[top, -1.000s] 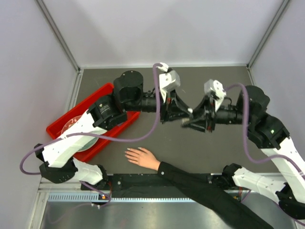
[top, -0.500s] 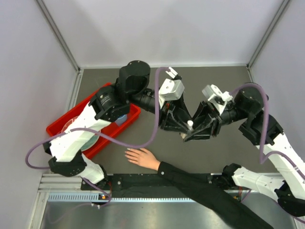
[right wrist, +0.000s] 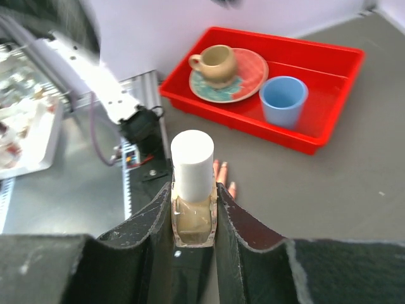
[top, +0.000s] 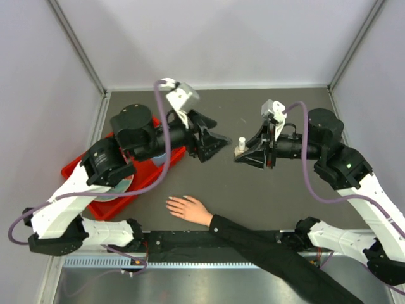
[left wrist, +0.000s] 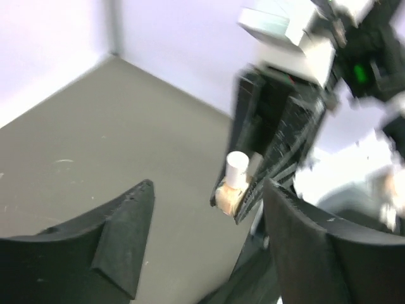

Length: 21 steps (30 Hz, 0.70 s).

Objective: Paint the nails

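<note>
A flesh-toned hand (top: pixel 186 208) with a black sleeve lies flat near the table's front edge. Its pale nails (right wrist: pixel 224 164) peek out behind the bottle in the right wrist view. My right gripper (top: pixel 240 156) (right wrist: pixel 193 188) is shut on a small polish bottle (top: pixel 240 147) (right wrist: pixel 192 212) of beige liquid with a white cap (right wrist: pixel 192 161), held upright above the table's middle. My left gripper (top: pixel 218 147) (left wrist: pixel 209 185) stands open a short way to the left of the polish bottle (left wrist: pixel 231 185), facing it, with nothing between its fingers.
A red tray (top: pixel 71 168) (right wrist: pixel 335 76) sits at the left, partly under my left arm. It holds a tan mug (right wrist: pixel 216 63) on a patterned plate and a blue cup (right wrist: pixel 283 99). Grey walls close the table in at the back and sides.
My left gripper has opened, let go of the bottle's cap and drawn back to the left. My right gripper has held the bottle nearly in place.
</note>
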Each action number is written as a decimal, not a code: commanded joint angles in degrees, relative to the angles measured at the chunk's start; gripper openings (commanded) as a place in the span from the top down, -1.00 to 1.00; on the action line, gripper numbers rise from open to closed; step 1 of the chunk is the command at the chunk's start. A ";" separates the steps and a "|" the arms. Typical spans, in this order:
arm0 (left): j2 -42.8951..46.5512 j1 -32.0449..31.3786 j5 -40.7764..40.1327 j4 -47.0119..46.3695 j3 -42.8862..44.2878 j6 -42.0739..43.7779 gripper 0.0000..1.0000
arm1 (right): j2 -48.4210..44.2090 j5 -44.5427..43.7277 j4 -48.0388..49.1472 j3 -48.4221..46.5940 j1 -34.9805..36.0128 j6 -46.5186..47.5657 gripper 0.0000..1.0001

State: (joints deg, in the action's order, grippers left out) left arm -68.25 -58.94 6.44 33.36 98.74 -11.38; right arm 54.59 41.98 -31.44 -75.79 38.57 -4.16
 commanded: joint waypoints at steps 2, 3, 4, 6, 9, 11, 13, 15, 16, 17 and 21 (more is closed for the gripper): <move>4.00 -0.04 -15.31 -11.12 -6.01 -11.64 -0.33 | -0.27 -8.31 0.41 -3.40 0.11 0.30 1.00; 3.65 -0.04 -14.97 -12.52 -6.88 -12.26 -0.18 | -0.10 -8.58 0.15 -3.57 0.19 0.21 1.00; 3.13 -0.04 -12.53 -12.88 -6.81 -12.70 -0.08 | 0.17 -9.62 -0.11 -4.10 0.11 0.21 1.00; 1.20 -0.04 -9.44 -13.32 -6.02 -13.32 0.07 | 0.69 -10.94 -0.81 -4.54 0.19 0.12 1.00; -0.56 -0.12 -5.05 -15.87 -6.62 -14.73 0.08 | 0.87 -13.67 -0.64 -5.07 0.11 -1.19 1.00; -1.01 -0.13 -4.68 -17.36 -7.24 -14.46 0.07 | 0.78 -14.46 -0.29 -4.89 0.19 -2.16 1.00; -1.45 -0.21 -5.29 -17.72 -7.95 -13.59 0.11 | 0.96 -15.08 -0.11 -4.72 0.19 -3.13 1.00; -1.89 -0.30 -5.82 -18.16 -8.65 -12.80 0.12 | 1.05 -15.17 -0.02 -4.72 0.19 -3.48 1.00; -2.15 -0.48 -5.91 -18.07 -8.74 -12.01 0.13 | 1.05 -14.91 0.41 -4.46 0.19 -3.74 1.00; -2.24 -0.48 -5.82 -18.07 -8.83 -11.74 0.14 | 1.05 -14.82 0.59 -4.46 0.19 -3.83 1.00; -3.38 -0.83 -5.91 -18.60 -9.26 -10.33 0.21 | 1.40 -14.38 1.12 -4.45 0.11 -4.36 1.00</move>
State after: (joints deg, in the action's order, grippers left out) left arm -71.42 -59.16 0.16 19.84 89.65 -23.55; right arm 55.68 27.90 -33.50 -77.80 38.57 -7.16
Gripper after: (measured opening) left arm 0.406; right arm 0.257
